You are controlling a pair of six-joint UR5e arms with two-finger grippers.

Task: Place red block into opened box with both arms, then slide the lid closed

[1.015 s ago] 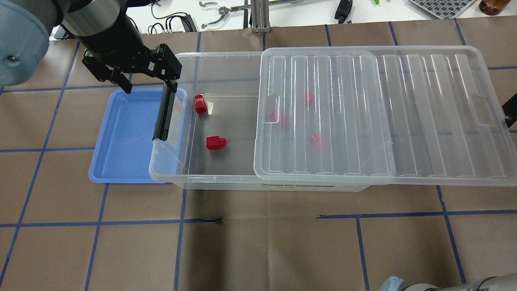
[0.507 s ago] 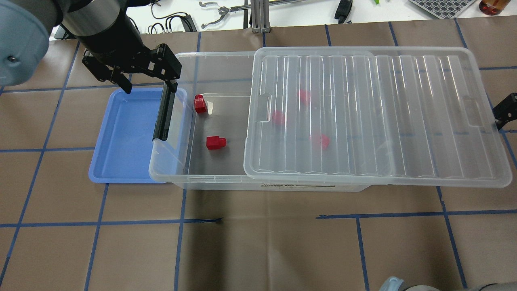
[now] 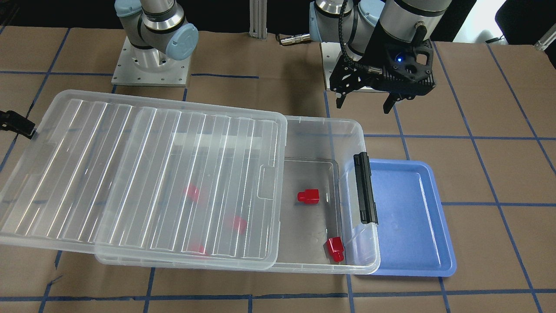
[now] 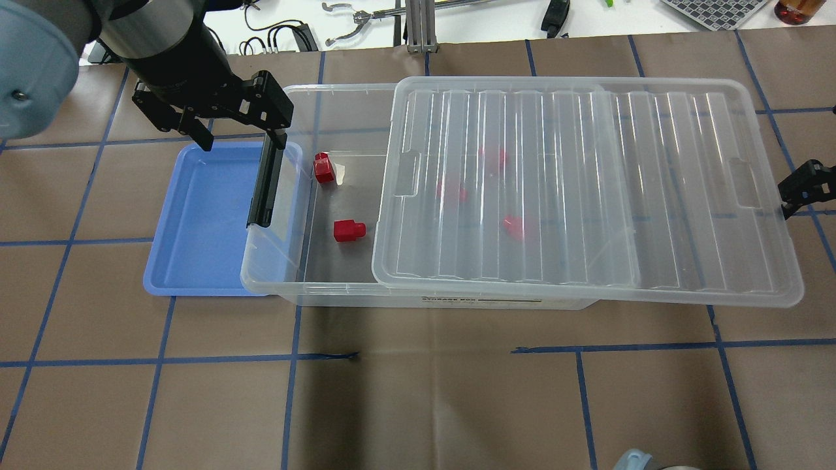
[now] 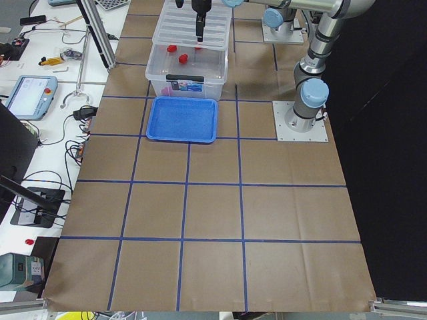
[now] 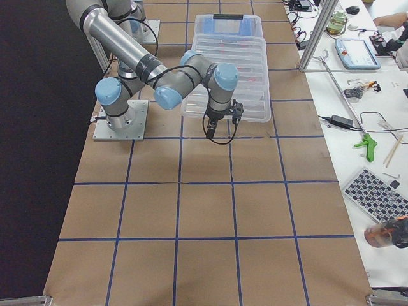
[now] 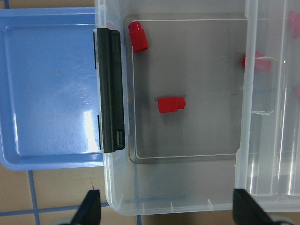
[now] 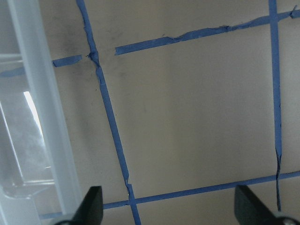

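Observation:
The clear box [image 4: 273, 287] lies lengthwise on the table, its black latch bar [image 4: 264, 189] at the left end. The ridged lid [image 4: 588, 189] covers most of the box and overhangs its right end. Two red blocks [image 4: 323, 168] [image 4: 348, 230] lie uncovered on the box floor, and three more show blurred under the lid. My left gripper [image 4: 215, 127] hangs open and empty high over the box's left end. At the lid's right end, my right gripper [image 4: 795, 194] is open, one fingertip [image 8: 91, 204] beside the lid's edge.
An empty blue tray [image 4: 202, 222] sits against the box's left end, partly under the latch. Tools and cables lie on the white bench beyond the table's far edge. Brown paper with blue tape lines covers the table in front of the box.
The lid has slid left over the box, covering more of the opening, and my right gripper has followed its right end. The left gripper and the blocks have not moved.

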